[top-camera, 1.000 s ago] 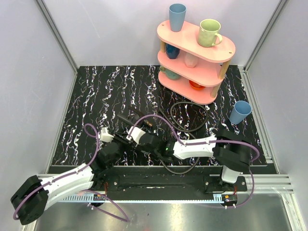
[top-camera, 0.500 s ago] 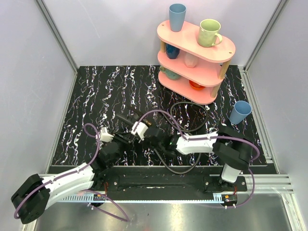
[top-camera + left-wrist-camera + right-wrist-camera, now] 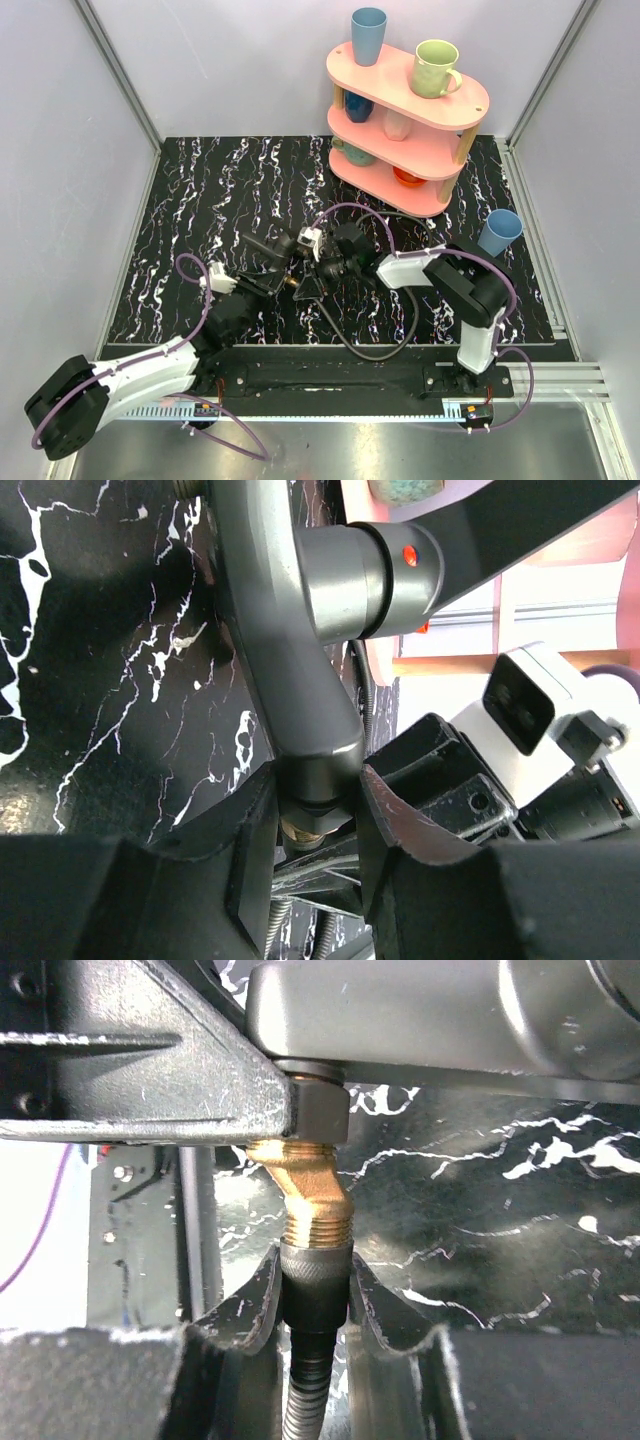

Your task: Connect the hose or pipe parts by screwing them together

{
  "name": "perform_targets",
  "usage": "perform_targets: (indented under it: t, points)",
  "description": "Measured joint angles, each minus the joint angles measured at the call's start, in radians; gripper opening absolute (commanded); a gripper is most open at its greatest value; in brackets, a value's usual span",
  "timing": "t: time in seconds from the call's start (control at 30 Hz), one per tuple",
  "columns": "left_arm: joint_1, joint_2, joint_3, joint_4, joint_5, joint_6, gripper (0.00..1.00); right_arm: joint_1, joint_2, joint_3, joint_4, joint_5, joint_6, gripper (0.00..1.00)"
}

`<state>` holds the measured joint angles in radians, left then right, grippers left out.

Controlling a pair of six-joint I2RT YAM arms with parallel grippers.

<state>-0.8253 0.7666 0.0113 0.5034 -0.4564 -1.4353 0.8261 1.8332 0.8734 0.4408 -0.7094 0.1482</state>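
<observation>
Nearest me, my left gripper (image 3: pixel 318 802) is clamped on the lower end of the grey angled piece (image 3: pixel 280 630), well in front of the pink shelf (image 3: pixel 440 110). My right gripper (image 3: pixel 313 1290) has just swung round and closed on the hose (image 3: pixel 305 1405) collar, under the brass fitting (image 3: pixel 305 1195), so I judge threading can begin. Under it all is the black marbled tabletop (image 3: pixel 200 190), with white walls (image 3: pixel 220 60) behind the shelf.

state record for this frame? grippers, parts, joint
left gripper: shut on angled piece, near its lower end
right gripper: shut on hose, at its collar
joint: brass fitting links angled piece and hose collar, threads showing
tightness: cannot tell
hose slack: loops on the mat
</observation>
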Motion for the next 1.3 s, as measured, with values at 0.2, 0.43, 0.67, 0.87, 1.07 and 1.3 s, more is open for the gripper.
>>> perform_targets:
  t: [0.2, 0.43, 0.67, 0.87, 1.07, 1.3]
  points:
    - [0.001, 0.001, 0.000, -0.002, -0.016, 0.034, 0.00, -0.031, 0.083, 0.036, 0.064, -0.140, 0.086, 0.24]
    - [-0.003, -0.049, 0.000, -0.059, -0.008, 0.022, 0.00, -0.020, 0.051, 0.032, 0.048, -0.041, 0.108, 0.69]
    - [-0.007, -0.143, 0.000, -0.150, 0.007, 0.006, 0.00, 0.013, -0.164, 0.020, -0.090, 0.267, 0.021, 0.78]
    - [-0.007, -0.174, 0.000, -0.191, 0.011, -0.023, 0.00, 0.166, -0.215, 0.021, -0.228, 0.574, -0.075, 0.79]
    - [-0.008, -0.182, 0.000, -0.213, 0.023, -0.043, 0.00, 0.368, -0.221, 0.020, -0.309, 0.827, -0.195, 0.75]
    - [-0.008, -0.194, 0.000, -0.234, 0.035, -0.069, 0.00, 0.443, -0.218, 0.020, -0.311, 1.142, -0.301, 0.69]
